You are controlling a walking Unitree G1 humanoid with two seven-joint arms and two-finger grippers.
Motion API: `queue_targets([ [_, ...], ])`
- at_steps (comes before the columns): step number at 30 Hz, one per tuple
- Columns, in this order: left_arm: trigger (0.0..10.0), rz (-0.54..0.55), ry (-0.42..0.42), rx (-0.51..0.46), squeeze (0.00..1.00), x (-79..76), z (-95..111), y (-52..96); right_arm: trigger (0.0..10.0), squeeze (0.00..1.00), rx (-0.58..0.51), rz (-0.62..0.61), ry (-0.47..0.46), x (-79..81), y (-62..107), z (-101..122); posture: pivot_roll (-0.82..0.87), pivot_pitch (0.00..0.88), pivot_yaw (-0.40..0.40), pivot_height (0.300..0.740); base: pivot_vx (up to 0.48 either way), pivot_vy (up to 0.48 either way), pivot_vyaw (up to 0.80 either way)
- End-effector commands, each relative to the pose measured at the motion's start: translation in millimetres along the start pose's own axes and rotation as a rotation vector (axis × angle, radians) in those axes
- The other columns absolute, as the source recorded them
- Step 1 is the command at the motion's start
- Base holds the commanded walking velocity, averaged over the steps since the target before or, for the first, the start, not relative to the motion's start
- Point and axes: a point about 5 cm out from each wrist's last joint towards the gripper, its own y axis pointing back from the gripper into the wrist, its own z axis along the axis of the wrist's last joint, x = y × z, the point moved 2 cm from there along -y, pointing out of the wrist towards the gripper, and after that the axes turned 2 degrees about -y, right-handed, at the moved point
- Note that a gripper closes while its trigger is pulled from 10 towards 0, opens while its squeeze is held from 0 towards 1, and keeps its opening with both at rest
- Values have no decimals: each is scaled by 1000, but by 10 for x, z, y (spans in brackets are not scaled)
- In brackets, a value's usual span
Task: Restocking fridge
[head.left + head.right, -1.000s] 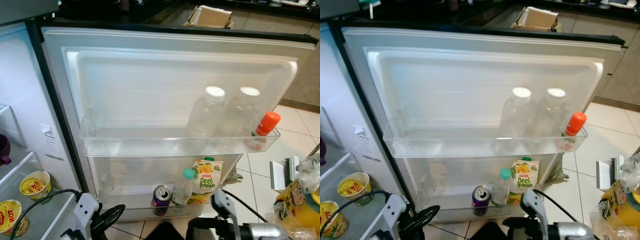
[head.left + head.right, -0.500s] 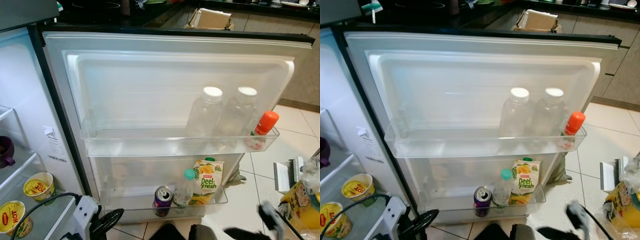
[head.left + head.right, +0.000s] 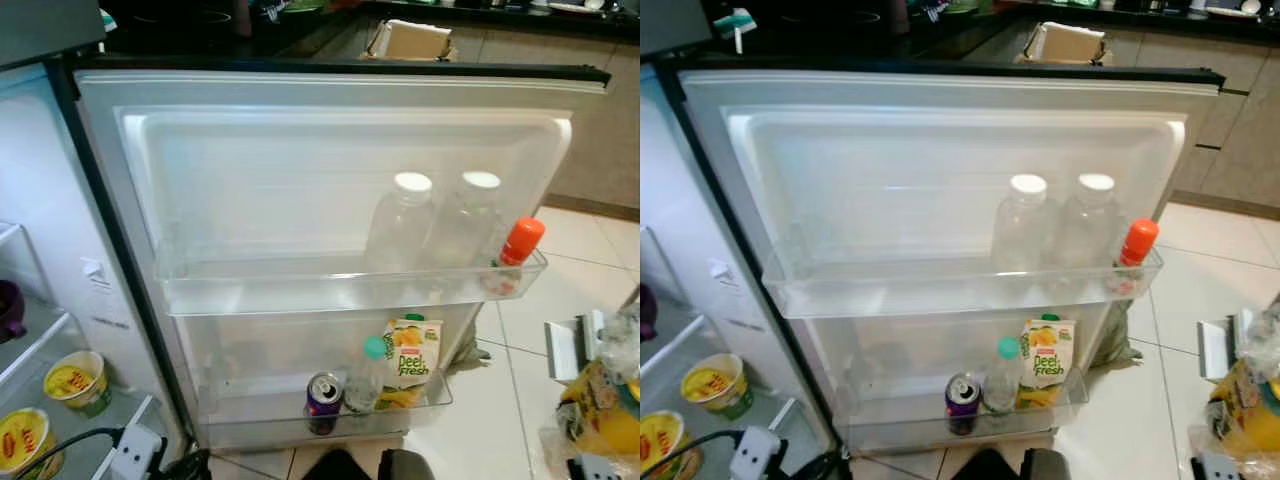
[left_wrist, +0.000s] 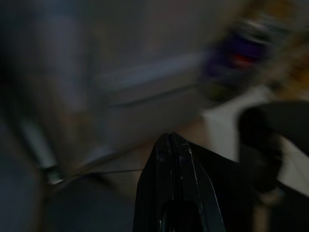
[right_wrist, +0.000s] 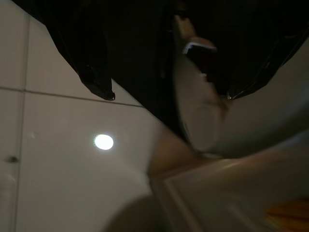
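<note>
The fridge door (image 3: pixel 340 170) stands open in front of me. Its upper shelf (image 3: pixel 300 290) carries two clear white-capped bottles (image 3: pixel 400 225) and an orange-capped bottle (image 3: pixel 518 250). On the lower shelf (image 3: pixel 260 420) stand a purple can (image 3: pixel 322 400), a small teal-capped bottle (image 3: pixel 368 378) and a Peel Fresh juice carton (image 3: pixel 410 362). My left gripper (image 3: pixel 188 466) hangs low at the bottom left, below the door; in the left wrist view its fingers (image 4: pixel 169 159) lie pressed together, holding nothing. The white wrist part of my right arm (image 3: pixel 590 468) peeks in at the bottom right, near the floor.
Yellow noodle cups (image 3: pixel 75 382) sit on shelves inside the fridge at the left. A yellow snack bag (image 3: pixel 600 400) and a plastic bag lie on the tiled floor at the right. A cardboard box (image 3: pixel 410 40) rests behind the door.
Both arms have dropped lower. The right arm swung from under the door out to the bottom right. The camera shifted a little.
</note>
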Motion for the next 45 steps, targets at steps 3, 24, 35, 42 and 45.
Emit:
queue_targets([
  [3,10000,76,30,-7,0,107,-36,82,10000,0,20,-74,-7,-46,4,-99,3,0,-59,331,0,0,0],
  [24,10000,480,198,-14,0,514,-260,220,10000,0,-33,-203,-28,-77,-137,39,-4,0,-62,371,0,0,0],
  [35,10000,489,198,-3,0,521,-272,169,10000,0,-33,-207,-28,-60,-154,33,-8,0,-58,405,0,0,0],
  [42,10000,514,191,20,0,549,-292,170,10000,0,-40,-208,-39,-61,-156,36,-6,0,-57,410,0,0,0],
  [45,10000,528,191,27,0,564,-298,176,10000,0,-55,-193,-43,-51,-161,57,-6,0,-58,420,0,0,0],
])
